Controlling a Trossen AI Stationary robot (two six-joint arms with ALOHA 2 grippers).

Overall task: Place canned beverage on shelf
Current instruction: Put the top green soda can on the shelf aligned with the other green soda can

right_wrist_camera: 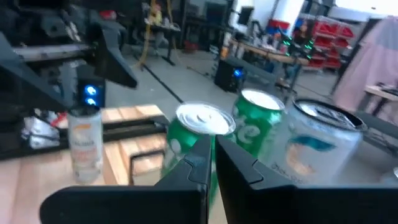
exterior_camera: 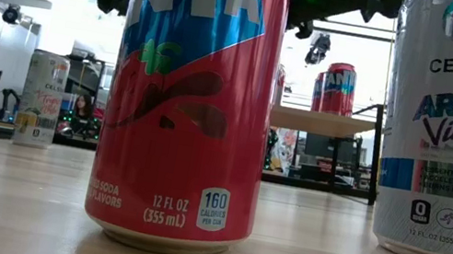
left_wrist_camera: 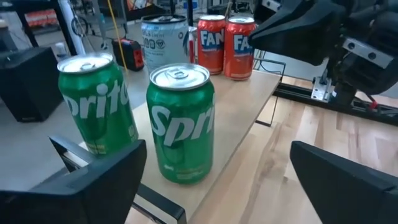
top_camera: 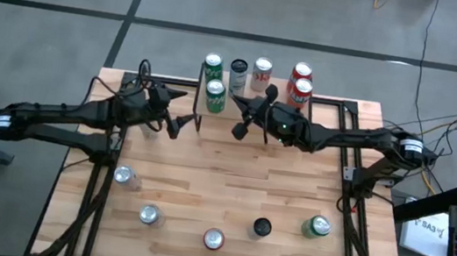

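- High view: six cans stand on the shelf [top_camera: 255,92]; six more wait on the counter [top_camera: 230,186], so the task looks about half done
- Low view: a red can [exterior_camera: 189,102] near the counter's front edge, untouched
- Left wrist view: left hand [left_wrist_camera: 217,180] wide open and empty, just behind a green can [left_wrist_camera: 181,124] at the shelf's edge
- Right wrist view: right hand [right_wrist_camera: 211,168] closed, empty, close to the shelf's cans; little room there
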